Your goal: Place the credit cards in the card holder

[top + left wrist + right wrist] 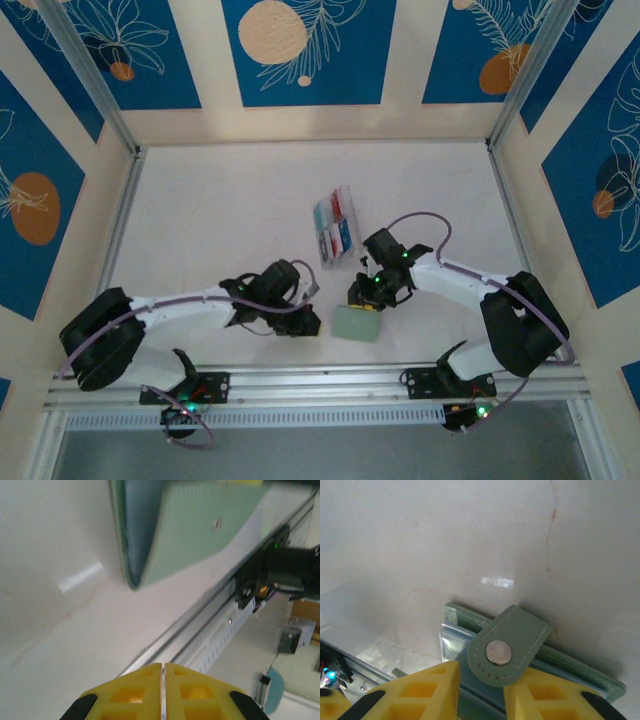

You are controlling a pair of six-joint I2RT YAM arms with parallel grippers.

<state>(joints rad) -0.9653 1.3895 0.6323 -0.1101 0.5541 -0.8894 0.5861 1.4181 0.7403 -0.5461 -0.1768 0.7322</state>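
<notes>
The sage-green card holder point(357, 323) lies near the table's front edge, between the two arms. My right gripper point(366, 296) is at its far edge. In the right wrist view the yellow fingers point(427, 687) stand on either side of the card holder point(465, 617), closing on its layers. The snap tab point(509, 645) sticks up between them, and a pale blue inner layer shows beneath it. My left gripper point(163, 666) is shut and holds nothing, just left of the card holder point(200, 525), whose one side looks raised. The credit cards point(335, 226), red, teal and white, lie farther back.
The cards sit in a clear compartment box point(322, 240) behind the card holder. A metal rail point(320, 380) runs along the table's front edge, close to the wallet. Patterned walls close off the table at the back and on both sides.
</notes>
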